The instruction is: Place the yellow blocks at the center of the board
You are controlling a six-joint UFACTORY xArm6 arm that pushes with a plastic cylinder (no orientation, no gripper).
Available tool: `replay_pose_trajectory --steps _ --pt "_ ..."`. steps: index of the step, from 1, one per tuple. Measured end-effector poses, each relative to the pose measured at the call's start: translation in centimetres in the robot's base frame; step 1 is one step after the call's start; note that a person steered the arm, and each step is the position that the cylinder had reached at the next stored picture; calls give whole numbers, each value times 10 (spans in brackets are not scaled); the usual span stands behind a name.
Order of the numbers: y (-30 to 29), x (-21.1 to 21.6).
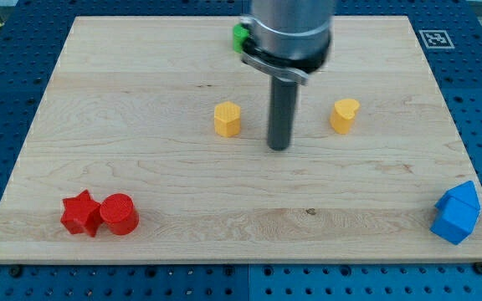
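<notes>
A yellow hexagonal block [228, 119] stands on the wooden board [157, 192] a little left of the middle. A yellow heart-shaped block [345, 114] stands right of the middle. My tip [279, 146] rests on the board between the two yellow blocks, touching neither, closer to the hexagonal one. The rod rises from it to the arm's dark body at the view's top.
A red star block [81, 212] and a red cylinder [119, 214] sit together at the bottom left. Two blue blocks [458, 212] sit at the bottom right edge. A green block [240, 37] is partly hidden behind the arm at the top.
</notes>
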State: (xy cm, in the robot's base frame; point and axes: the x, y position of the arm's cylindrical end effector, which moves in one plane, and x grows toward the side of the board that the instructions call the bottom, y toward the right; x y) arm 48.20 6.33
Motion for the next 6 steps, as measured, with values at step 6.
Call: replay_pose_trajectory --steps 6 --pt "52 -66"
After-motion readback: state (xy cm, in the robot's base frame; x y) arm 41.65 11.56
